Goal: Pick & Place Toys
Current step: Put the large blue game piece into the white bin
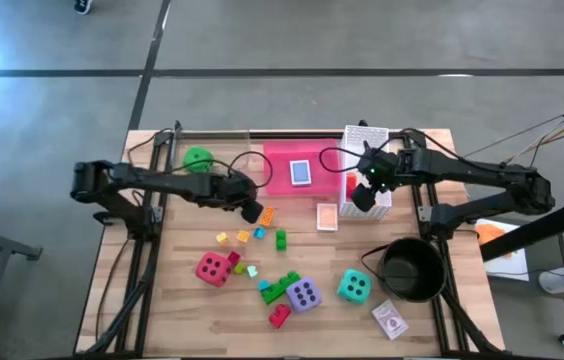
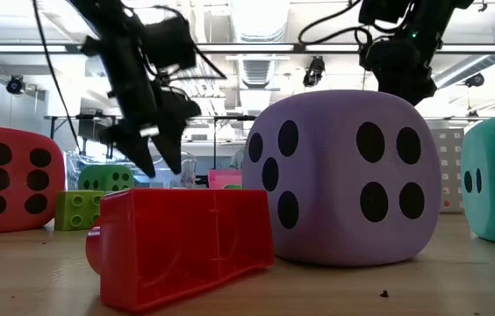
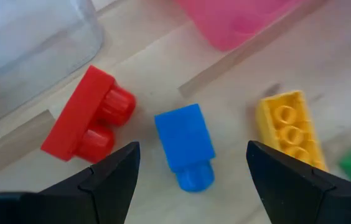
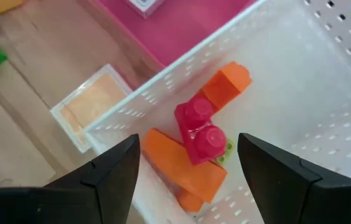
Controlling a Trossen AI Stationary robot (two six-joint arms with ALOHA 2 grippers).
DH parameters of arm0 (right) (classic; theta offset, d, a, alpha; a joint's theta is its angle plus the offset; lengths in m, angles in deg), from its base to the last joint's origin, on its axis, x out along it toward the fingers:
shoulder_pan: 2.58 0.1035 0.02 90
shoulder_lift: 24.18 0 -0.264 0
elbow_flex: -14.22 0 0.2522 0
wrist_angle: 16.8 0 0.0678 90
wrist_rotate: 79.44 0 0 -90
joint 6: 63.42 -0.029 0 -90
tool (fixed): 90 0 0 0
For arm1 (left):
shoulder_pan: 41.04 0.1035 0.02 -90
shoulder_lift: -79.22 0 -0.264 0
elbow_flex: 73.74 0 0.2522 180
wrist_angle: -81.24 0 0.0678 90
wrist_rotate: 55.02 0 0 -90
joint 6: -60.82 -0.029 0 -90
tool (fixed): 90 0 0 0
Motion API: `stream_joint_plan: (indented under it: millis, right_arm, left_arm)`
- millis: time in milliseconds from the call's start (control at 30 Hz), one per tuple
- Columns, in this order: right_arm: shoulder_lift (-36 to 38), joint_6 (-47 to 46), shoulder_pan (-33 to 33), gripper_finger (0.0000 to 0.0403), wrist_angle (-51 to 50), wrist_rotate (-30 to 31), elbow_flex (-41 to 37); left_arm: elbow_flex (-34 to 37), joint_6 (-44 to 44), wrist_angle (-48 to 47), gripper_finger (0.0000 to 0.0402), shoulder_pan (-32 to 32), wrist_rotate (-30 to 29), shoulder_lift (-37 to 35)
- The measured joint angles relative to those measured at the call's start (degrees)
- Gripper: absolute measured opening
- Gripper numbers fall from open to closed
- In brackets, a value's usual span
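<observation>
I had the wooden bench (image 1: 162,320) on a grey concrete floor, with a bright ceiling-lit hall behind it in the low view. My left gripper (image 3: 191,171) hung near the bench's middle, jaws wide and empty, straddling a blue brick (image 3: 185,146) without touching it; a red brick (image 3: 88,115) and a yellow brick (image 3: 290,127) lay either side. My right gripper (image 4: 188,168) hovered over the white mesh basket (image 4: 325,74) by the right edge, jaws wide, holding nothing; orange and pink bricks (image 4: 200,137) lay inside. The black round pot (image 1: 412,268) stood toward the near right corner. Of the dice, the red die (image 1: 213,268), purple die (image 1: 304,294) and teal die (image 1: 354,286) sat along the near side, the green die (image 1: 198,159) at the far left. A pink tray (image 1: 292,160) lay at the far edge.
</observation>
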State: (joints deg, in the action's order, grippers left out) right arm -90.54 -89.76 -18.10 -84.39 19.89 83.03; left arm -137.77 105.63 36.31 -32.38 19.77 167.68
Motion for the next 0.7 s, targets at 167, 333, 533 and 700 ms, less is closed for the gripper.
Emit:
stream_joint_plan:
  millis: [167, 333, 533, 700]
  right_arm:
    - [0.30, -0.09, 2.52, 0.0265, 0.81, 1.39, 0.00]
    - [0.23, -0.07, 4.07, 0.0265, 2.80, 1.54, 0.00]
    - [0.21, 0.13, 5.52, 0.0265, 3.43, 3.11, 0.00]
    - [0.19, 0.06, 5.54, 0.0265, 3.51, 3.52, 0.00]
  left_arm:
    - [-1.23, -0.41, 0.18, 0.0296, 0.84, -0.02, 4.56]
    - [-2.25, -0.93, 0.12, 0.0296, 0.86, 0.26, 8.00]
    - [-2.03, -2.53, 0.37, 0.0291, 0.86, 1.73, 9.25]
    - [-1.98, -3.97, 0.69, 0.0238, 0.98, 1.74, 9.27]
